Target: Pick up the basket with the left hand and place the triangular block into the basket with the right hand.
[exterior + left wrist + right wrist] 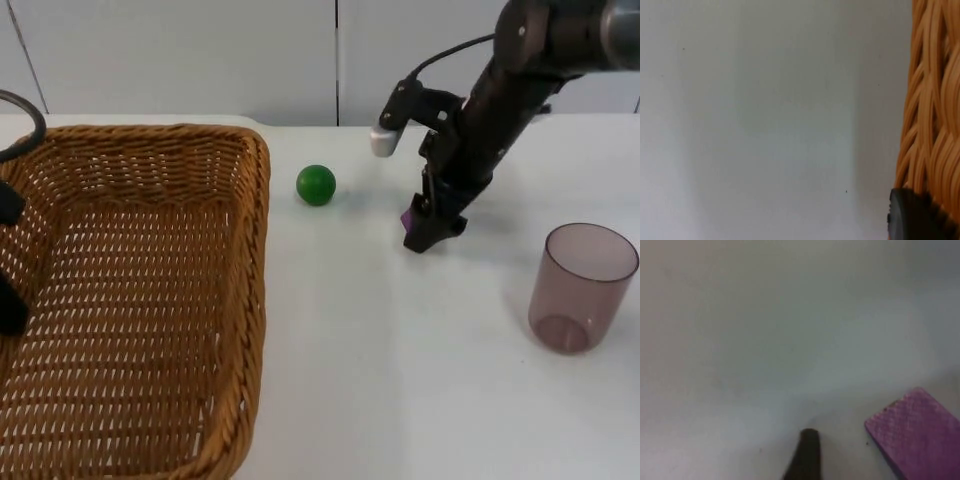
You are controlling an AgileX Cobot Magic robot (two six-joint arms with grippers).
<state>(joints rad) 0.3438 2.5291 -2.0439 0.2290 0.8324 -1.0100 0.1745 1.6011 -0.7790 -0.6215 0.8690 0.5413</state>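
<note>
Right jaws (421, 232) at purple block (408, 216); white table (400, 380).

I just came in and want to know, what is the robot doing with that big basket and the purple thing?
The left gripper is at the wicker basket, at its left rim. The right gripper is down on the table at the purple block, not lifting it yet. A green ball and a tinted cup sit nearby, untouched.

Wicker basket and purple block on the white table

The large rectangular honey-brown woven wicker basket (140, 300) sits open-side up at nine o'clock; the purple triangular block (409, 217), mostly hidden, lies well apart toward two o'clock, its textured face (917, 432) showing.
</note>
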